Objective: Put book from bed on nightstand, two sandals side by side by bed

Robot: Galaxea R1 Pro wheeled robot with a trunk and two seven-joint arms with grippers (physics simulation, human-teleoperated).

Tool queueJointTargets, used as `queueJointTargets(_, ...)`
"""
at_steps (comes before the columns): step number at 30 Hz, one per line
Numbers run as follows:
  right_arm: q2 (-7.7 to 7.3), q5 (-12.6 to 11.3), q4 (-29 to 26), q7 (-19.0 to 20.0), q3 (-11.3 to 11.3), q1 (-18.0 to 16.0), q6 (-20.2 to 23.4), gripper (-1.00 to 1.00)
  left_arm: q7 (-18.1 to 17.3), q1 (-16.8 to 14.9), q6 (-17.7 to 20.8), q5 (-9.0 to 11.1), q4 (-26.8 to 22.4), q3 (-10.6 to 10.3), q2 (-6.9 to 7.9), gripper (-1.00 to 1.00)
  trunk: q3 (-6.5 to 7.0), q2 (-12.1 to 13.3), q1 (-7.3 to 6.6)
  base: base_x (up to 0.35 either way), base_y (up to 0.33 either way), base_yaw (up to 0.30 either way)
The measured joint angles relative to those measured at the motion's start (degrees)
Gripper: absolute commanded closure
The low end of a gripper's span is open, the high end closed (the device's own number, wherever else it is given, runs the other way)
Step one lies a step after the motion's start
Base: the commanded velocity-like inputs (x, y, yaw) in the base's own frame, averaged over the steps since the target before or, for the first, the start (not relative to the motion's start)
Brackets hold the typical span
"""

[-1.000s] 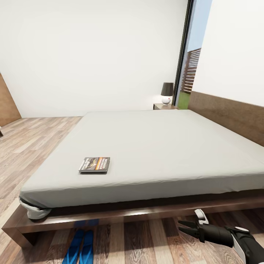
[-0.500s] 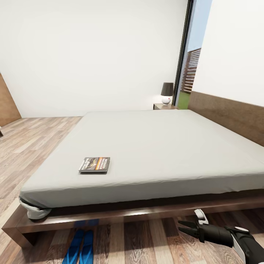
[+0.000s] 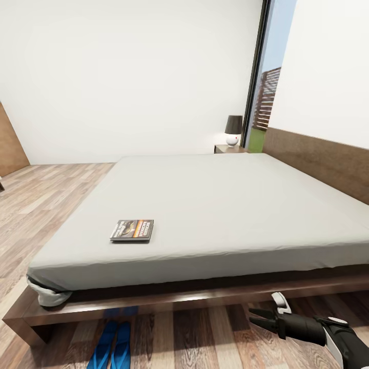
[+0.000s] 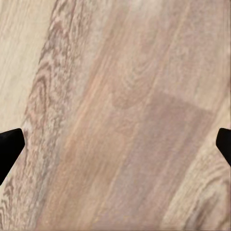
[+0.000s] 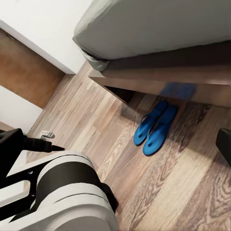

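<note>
The book (image 3: 132, 230) lies flat on the grey mattress of the bed (image 3: 220, 205), near its close edge. Two blue sandals (image 3: 113, 346) (image 5: 155, 127) lie side by side on the wood floor just in front of the bed frame, near its foot corner. A nightstand (image 3: 229, 149) stands beyond the far side of the bed, by the headboard. My right gripper (image 3: 258, 318) hovers open and low over the floor before the bed frame, well to the right of the sandals. Over bare floor planks, my left gripper (image 4: 115, 144) is open with nothing between its fingers.
A lamp (image 3: 233, 129) with a dark shade stands on the nightstand. A tall dark-framed window (image 3: 261, 87) rises behind it. The brown headboard (image 3: 318, 159) runs along the right wall. Open wood floor (image 3: 46, 195) stretches left of the bed.
</note>
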Motion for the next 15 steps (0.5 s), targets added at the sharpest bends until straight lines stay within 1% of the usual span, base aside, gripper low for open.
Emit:
queueJointTargets(4, 0.0, 0.0, 0.0, 0.0, 0.2, 0.0, 0.0, -1.0, -1.0, 0.0, 0.3, 0.3, 0.0, 0.1, -0.01, -1.0, 0.0, 0.0, 0.0, 0.0, 0.0, 0.0)
queueJointTargets(15, 0.04, 0.0, 0.0, 0.0, 0.3, 0.0, 0.0, -1.0, -2.1, 0.1, 0.6, 0.6, 0.0, 0.1, 0.02, -1.0, 2.43, 0.1, -0.29, 0.0, 0.0, 0.0)
